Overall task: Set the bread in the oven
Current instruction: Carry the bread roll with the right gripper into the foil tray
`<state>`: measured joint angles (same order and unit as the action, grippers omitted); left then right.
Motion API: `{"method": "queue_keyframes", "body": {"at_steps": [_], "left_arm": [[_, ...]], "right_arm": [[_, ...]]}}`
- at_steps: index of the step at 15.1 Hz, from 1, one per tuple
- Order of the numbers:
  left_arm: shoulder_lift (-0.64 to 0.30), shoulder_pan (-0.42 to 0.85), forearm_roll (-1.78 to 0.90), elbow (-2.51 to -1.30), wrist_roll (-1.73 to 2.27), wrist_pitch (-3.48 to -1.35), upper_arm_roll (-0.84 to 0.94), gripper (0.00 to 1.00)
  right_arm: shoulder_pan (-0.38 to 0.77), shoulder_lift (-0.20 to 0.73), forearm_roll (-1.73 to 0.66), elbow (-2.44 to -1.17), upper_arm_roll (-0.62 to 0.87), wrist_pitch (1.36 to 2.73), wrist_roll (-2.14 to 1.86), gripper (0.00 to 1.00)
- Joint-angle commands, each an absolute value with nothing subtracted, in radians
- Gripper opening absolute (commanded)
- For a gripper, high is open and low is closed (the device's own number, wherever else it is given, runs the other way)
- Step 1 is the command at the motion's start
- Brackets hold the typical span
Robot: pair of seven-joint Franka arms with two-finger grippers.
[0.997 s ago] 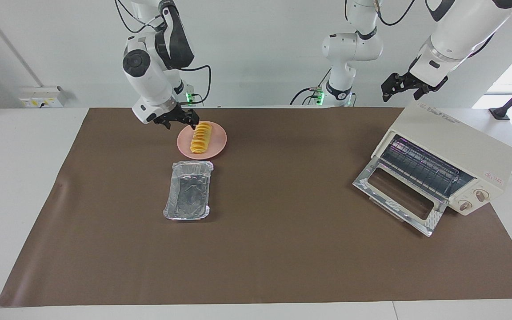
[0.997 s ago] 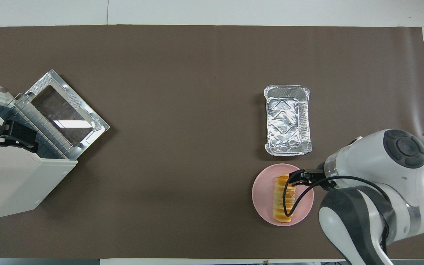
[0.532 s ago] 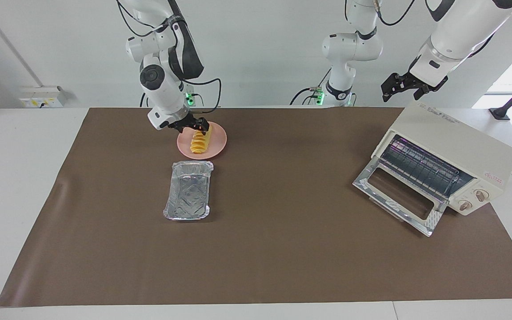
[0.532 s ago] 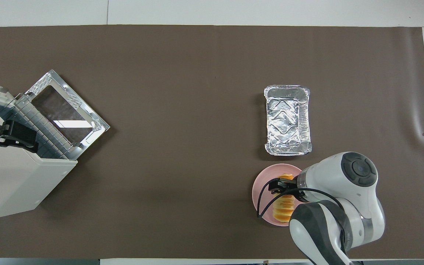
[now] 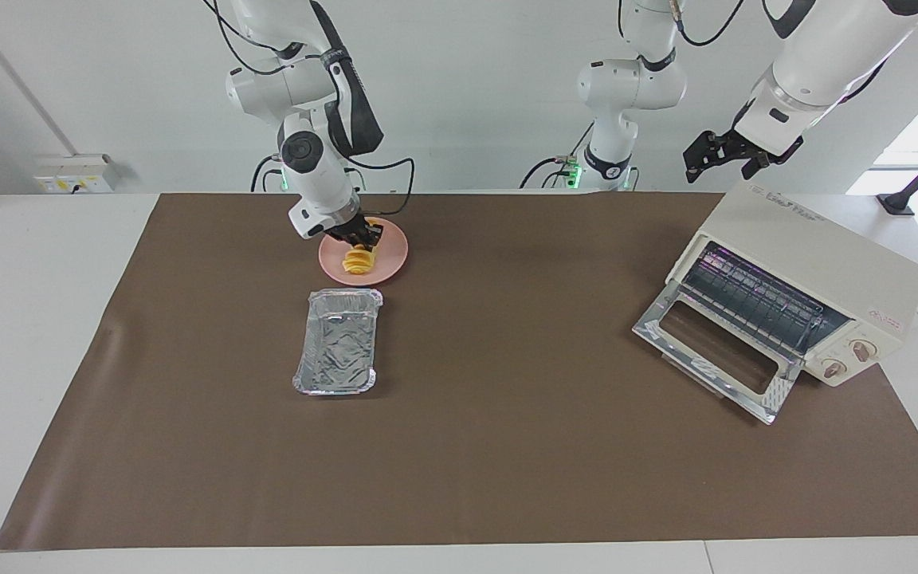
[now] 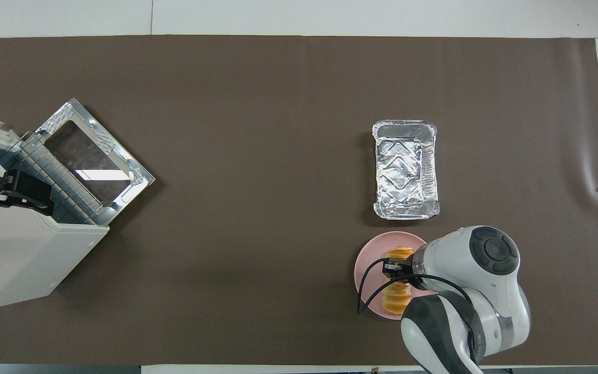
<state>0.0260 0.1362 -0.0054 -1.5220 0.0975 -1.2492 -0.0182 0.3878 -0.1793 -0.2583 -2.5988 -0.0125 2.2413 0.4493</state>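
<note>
- The right gripper (image 5: 362, 236) was down at the pink plate (image 5: 392, 257), in the upper part of the facing view toward the right arm's end of the table. Its fingers were closed across the middle of the bread (image 5: 358, 263).
- The bread lay on that plate, close to the robots' edge of the brown mat (image 5: 507, 446). In the overhead view its two yellow-orange ends stuck out on either side of the claw, low in the frame. It was not yet lifted clear of the plate.
- The left gripper (image 5: 718, 162) hung in the air over the top of the oven (image 5: 817, 255), at the upper edge of the facing view. Its fingers were spread apart and held nothing, and that arm waited.
- The oven stood at the left arm's end of the table, turned at an angle. Its glass door (image 5: 774, 395) was folded down flat onto the mat, and the wire rack (image 5: 754, 299) showed inside. Two round knobs (image 5: 861, 349) sat on its front panel beside the opening.
- A silver foil tray (image 5: 305, 344) lay just beside the plate, farther from the robots than it, with a narrow gap between them. It was well apart from the oven.
</note>
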Motion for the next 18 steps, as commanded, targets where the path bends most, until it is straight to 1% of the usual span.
{"method": "queue_keyframes", "body": {"at_steps": [1,3,4,5,6,7,8,10,11,12,14,16,18], "left_arm": [[0.058,0.12,-0.015,-1.557,0.104,-1.264,-0.008,1.0],[0.058,0.121,-0.015,-1.557,0.104,-1.264,-0.008,1.0],[0.058,0.121,-0.015,-1.557,0.103,-1.264,-0.008,1.0],[0.058,0.12,-0.015,-1.557,0.103,-1.264,-0.008,1.0],[0.058,0.121,-0.015,-1.557,0.104,-1.264,-0.008,1.0],[0.058,0.121,-0.015,-1.557,0.104,-1.264,-0.008,1.0],[0.057,0.121,-0.015,-1.557,0.104,-1.264,-0.008,1.0],[0.057,0.121,-0.015,-1.557,0.104,-1.264,-0.008,1.0],[0.058,0.121,-0.015,-1.557,0.104,-1.264,-0.008,1.0],[0.057,0.121,-0.015,-1.557,0.103,-1.264,-0.008,1.0],[0.058,0.12,-0.015,-1.557,0.104,-1.264,-0.008,1.0],[0.058,0.12,-0.015,-1.557,0.104,-1.264,-0.008,1.0],[0.057,0.121,-0.015,-1.557,0.104,-1.264,-0.008,1.0]], "right_arm": [[0.387,-0.204,-0.281,-2.58,-0.02,2.196,0.454,0.0],[0.359,-0.225,-0.281,-2.484,-0.023,2.052,0.446,0.0],[0.324,-0.224,-0.279,-2.414,-0.025,1.99,0.43,0.0],[0.277,-0.21,-0.278,-2.339,-0.025,1.938,0.379,0.0],[0.249,-0.177,-0.278,-2.256,-0.025,1.901,0.335,0.0],[0.235,-0.138,-0.272,-2.188,-0.025,1.893,0.31,0.0],[0.227,-0.114,-0.264,-2.145,-0.025,1.916,0.292,0.0],[0.227,-0.06,-0.264,-2.102,-0.023,2.029,0.258,0.0],[0.233,-0.017,-0.267,-2.068,-0.023,2.066,0.258,0.0],[0.238,0.029,-0.268,-2.024,-0.021,2.081,0.258,0.0],[0.236,0.076,-0.273,-1.971,-0.021,2.097,0.244,0.0],[0.236,0.116,-0.275,-1.959,-0.021,2.147,0.183,0.0],[0.239,0.144,-0.275,-1.974,-0.02,2.21,0.169,0.0]]}}
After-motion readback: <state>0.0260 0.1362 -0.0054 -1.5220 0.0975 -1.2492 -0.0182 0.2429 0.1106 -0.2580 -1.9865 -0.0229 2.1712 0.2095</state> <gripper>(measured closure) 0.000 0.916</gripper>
